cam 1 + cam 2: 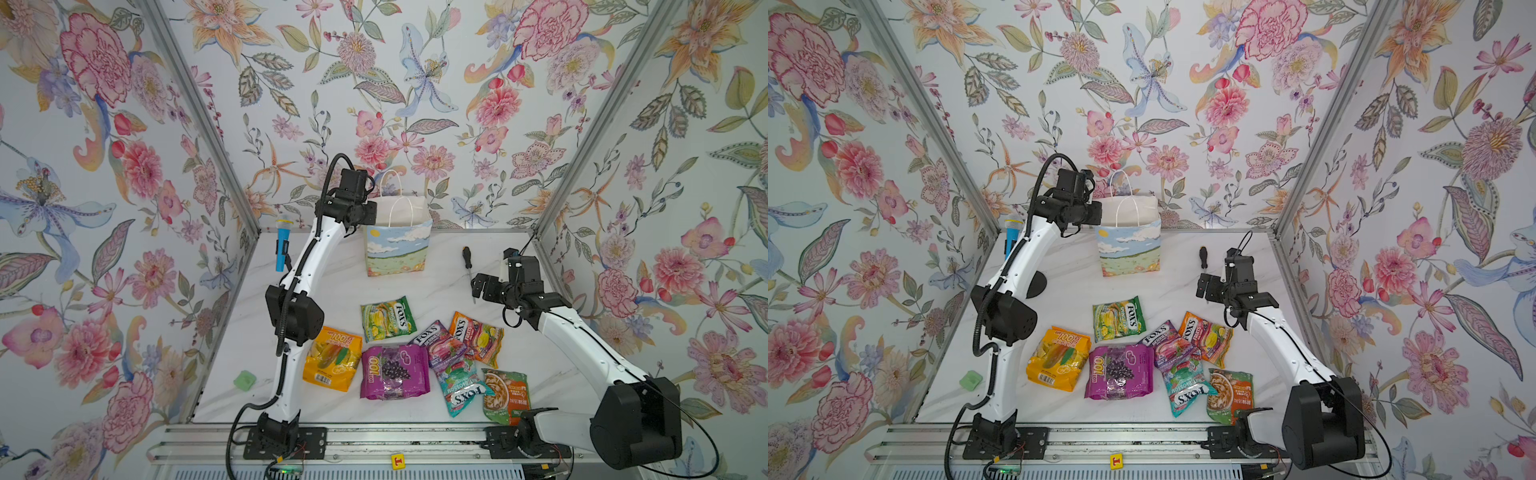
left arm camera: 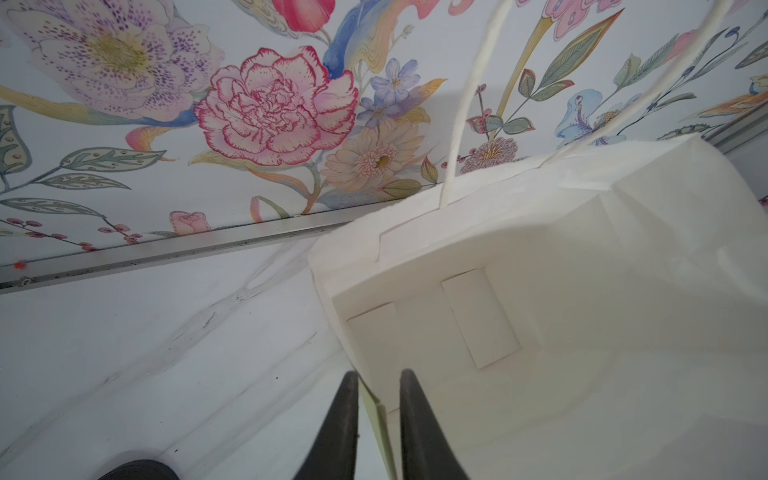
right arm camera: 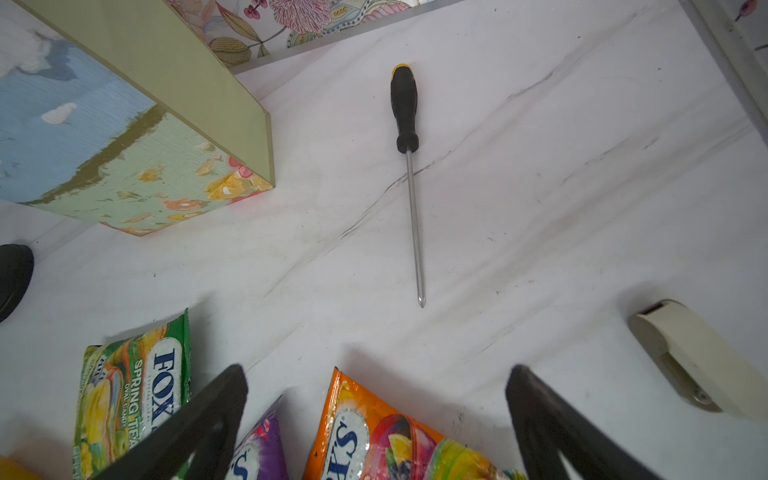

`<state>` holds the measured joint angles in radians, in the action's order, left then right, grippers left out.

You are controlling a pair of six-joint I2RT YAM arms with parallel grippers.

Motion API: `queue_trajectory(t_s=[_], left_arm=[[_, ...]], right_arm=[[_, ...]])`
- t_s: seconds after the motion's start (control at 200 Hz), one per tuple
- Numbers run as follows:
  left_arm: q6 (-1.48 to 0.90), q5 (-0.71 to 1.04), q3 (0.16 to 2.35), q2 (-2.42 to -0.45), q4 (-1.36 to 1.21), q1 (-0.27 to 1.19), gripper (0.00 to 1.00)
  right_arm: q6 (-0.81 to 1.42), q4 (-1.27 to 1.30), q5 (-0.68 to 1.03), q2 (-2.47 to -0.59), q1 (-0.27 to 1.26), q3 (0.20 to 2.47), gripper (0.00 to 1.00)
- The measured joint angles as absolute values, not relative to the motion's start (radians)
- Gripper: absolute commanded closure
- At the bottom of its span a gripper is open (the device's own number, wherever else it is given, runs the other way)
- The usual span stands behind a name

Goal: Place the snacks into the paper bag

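Marble worktop [image 1: 436,286], floral walls; paper bag [image 1: 397,245] stands upright on it; my left hand [image 2: 379,374] straddles the bag's side wall, fingers nearly together, whether pinching I cannot tell; my right hand [image 3: 377,368] hangs spread wide and empty near the bag; snacks [image 1: 395,372] lie flat before the bag.

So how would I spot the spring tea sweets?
Find the painted paper bag standing at the back of the white table. Of the snacks scattered in front of it, the green FOX'S packet lies nearest the bag. It is the only green-edged FOX'S one; its neighbours are purple, orange and yellow.
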<state>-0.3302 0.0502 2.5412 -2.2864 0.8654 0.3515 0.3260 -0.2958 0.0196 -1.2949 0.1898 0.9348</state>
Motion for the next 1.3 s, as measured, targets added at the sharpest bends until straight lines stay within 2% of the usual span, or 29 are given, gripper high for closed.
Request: queue_trajectory(t_s=[0.175, 0.335, 0.611, 1.021, 1.296], left_arm=[[-0.346, 0.068, 2.507, -2.286, 0.847, 0.342, 0.95], [-0.356, 0.08, 2.489, -2.284, 0.828, 0.334, 1.0], [-0.367, 0.072, 2.391, -2.215, 0.806, 0.328, 1.0], [-0.463, 0.002, 1.806, -1.809, 0.577, 0.326, 1.0], [-0.547, -0.068, 1.526, -1.617, 0.393, 0.295, 1.0]], right_arm=[[0.326, -0.296, 0.023, -1.295, 0.19, 0.935, 0.01], [0.326, -0.296, 0.031, -1.296, 0.19, 0.935, 0.0], [0.326, -0.295, 0.039, -1.303, 0.19, 0.935, 0.0], [0.326, -0.283, 0.064, -1.324, 0.193, 0.935, 0.0], [0.326, -0.265, 0.074, -1.334, 0.202, 0.934, 0.0]])
